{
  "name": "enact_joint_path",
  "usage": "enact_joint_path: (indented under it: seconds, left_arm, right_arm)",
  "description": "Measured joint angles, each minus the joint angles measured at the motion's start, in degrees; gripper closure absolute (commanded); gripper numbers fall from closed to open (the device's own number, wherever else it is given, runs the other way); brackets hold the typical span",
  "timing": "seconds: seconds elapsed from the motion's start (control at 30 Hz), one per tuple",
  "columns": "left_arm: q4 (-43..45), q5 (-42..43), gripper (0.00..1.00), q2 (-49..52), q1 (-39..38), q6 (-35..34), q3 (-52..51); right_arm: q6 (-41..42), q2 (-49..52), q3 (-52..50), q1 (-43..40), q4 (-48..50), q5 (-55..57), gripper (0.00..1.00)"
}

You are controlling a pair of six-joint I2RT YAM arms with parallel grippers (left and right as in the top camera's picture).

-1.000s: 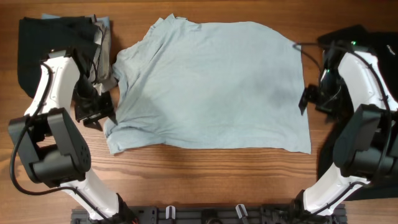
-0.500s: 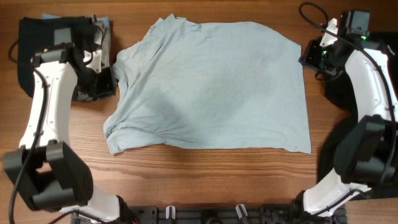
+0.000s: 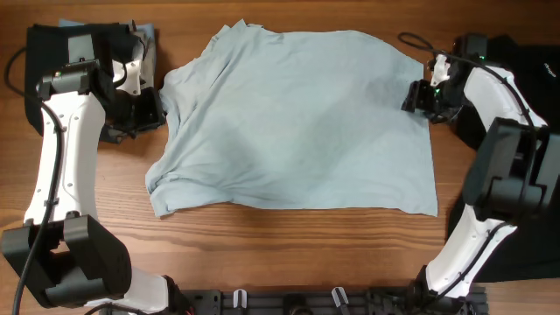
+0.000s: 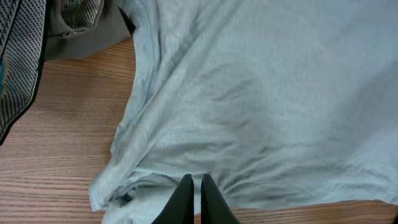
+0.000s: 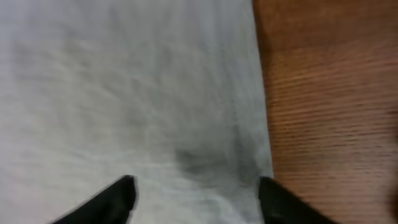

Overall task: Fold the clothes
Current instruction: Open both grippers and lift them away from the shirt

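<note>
The light-blue T-shirt (image 3: 297,122) lay spread flat across the middle of the wooden desk (image 3: 289,254); its right edge ran straight, while its left edge was rumpled and bunched into folds. The left gripper (image 3: 144,109) hung just beside that rumpled left edge; in the wrist view its fingers (image 4: 184,198) were pressed together over the creased cloth near the shirt's border, and no fabric was caught between them. The right gripper (image 3: 418,98) sat at the shirt's upper right corner; its wrist view was blurred, yet the dark fingertips (image 5: 121,194) stood spread apart above the fabric, just inside the edge where cloth met bare wood. A black garment (image 3: 39,52) lay at the far left corner of the desk, behind the left arm; a small heap of grey fabric (image 3: 147,54) lay on its right side, near the shirt's left edge. Another black cloth (image 3: 529,66) lay at the right side of the desk, behind the right arm, apart from the blue shirt.
</note>
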Motion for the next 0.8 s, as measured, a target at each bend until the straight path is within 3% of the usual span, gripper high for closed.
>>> enact_joint_path:
  seconds: [0.1,0.2,0.5,0.7,0.73,0.8]
  left_arm:
    - [-0.02,0.02,0.90,0.00,0.00,0.00,0.00]
    - [-0.04,0.20,0.89,0.00,0.00,0.00,0.00]
    - [0.00,0.39,0.85,0.00,0.00,0.00,0.00]
    - [1.95,0.39,0.73,0.00,0.00,0.17,0.00]
    - [2.43,0.39,0.70,0.00,0.00,0.15,0.00]
    - [3.41,0.59,0.66,0.00,-0.02,0.22,0.00]
  right_arm:
    - [0.35,0.74,-0.35,0.00,0.02,1.40,0.68]
    - [1.42,0.68,-1.27,-0.04,0.74,3.65,0.96]
    - [6.03,-0.15,-2.40,-0.52,0.98,9.33,0.96]
    - [6.49,0.46,-0.42,-5.81,-3.06,14.40,0.96]
    - [6.49,0.59,-0.11,-6.75,-3.43,15.39,0.90]
    - [6.58,0.61,0.59,-8.11,-4.31,16.65,0.55]
